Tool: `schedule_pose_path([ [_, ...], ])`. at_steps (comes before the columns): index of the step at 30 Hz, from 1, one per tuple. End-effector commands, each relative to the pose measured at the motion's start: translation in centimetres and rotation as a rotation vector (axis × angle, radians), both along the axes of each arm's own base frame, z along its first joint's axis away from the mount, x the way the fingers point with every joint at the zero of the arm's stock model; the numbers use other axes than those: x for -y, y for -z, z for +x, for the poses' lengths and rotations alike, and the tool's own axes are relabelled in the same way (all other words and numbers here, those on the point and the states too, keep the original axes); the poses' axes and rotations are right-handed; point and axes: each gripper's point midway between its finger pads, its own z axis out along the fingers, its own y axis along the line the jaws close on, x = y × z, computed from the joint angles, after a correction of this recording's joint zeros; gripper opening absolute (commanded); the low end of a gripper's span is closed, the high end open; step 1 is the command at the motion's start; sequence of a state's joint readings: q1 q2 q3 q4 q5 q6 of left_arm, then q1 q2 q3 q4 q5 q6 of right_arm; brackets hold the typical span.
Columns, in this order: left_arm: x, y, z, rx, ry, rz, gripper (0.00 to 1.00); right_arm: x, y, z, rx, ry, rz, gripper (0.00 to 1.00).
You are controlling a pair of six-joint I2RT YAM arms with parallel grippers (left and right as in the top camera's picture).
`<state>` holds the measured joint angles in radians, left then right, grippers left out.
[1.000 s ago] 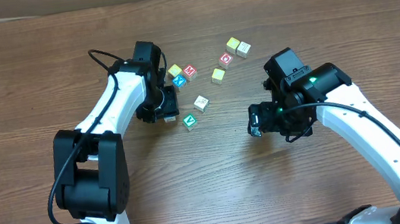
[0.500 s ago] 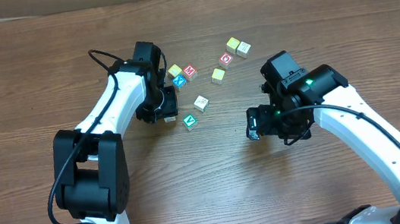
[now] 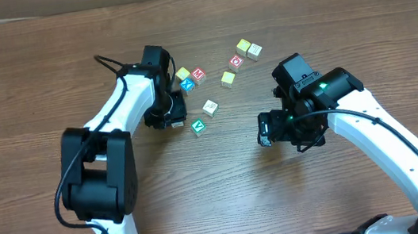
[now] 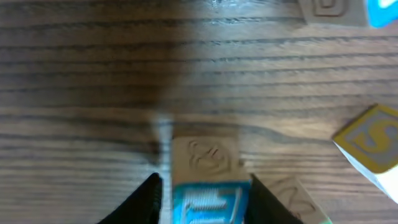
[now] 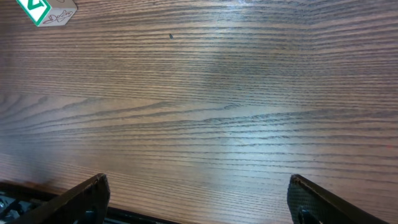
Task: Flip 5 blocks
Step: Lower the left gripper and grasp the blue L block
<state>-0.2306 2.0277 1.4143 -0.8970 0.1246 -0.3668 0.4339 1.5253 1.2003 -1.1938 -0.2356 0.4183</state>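
- Blocks first: one small wooden cube with a blue-framed face (image 4: 205, 200) sits between the fingers of your left gripper (image 4: 204, 185). The jaws stand narrow, close on both sides, but blur hides whether they actually pinch it.
- Your right gripper (image 5: 198, 194) is spread wide and empty over the bare wooden table (image 5: 205, 93), well apart from the cluster.
- Other wooden letter cubes (image 3: 209, 106) lie loose just beside the left gripper. Nothing shows which are already flipped, so treat all of them as unconfirmed.

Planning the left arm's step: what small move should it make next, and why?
Probably close the left gripper until it pinches the blue-faced block: its fingers flank that block, but firm contact isn't clear, and lifting without a grip would leave it unflipped.
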Motion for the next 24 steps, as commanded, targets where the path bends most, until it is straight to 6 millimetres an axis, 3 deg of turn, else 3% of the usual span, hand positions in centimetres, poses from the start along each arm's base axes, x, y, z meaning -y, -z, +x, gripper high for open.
schedule_pose_path([
  [1, 0.0, 1.3, -0.1, -0.023, -0.027, 0.017, 0.27, 0.0, 0.1, -0.1, 0.003, 0.000, -0.006, 0.92],
  [4, 0.0, 1.1, 0.1, -0.016, -0.030, 0.015, 0.25, 0.0, 0.1, 0.0, 0.006, 0.000, -0.005, 0.92],
  [8, 0.0, 0.8, 0.4, -0.007, -0.031, 0.013, 0.15, 0.0, 0.1, 0.0, 0.007, 0.000, -0.005, 0.92],
  [13, 0.1, -0.3, 0.7, -0.011, -0.031, 0.013, 0.08, 0.0, 0.1, 0.0, 0.008, 0.000, -0.005, 0.92],
  [20, 0.4, -6.4, 1.7, 0.063, -0.029, -0.001, 0.04, 0.1, 0.1, 0.1, 0.011, 0.001, -0.011, 0.93],
  [24, 0.3, -10.8, 0.5, 0.127, -0.024, -0.015, 0.06, 0.3, 0.1, 0.1, 0.016, 0.002, -0.022, 0.93],
])
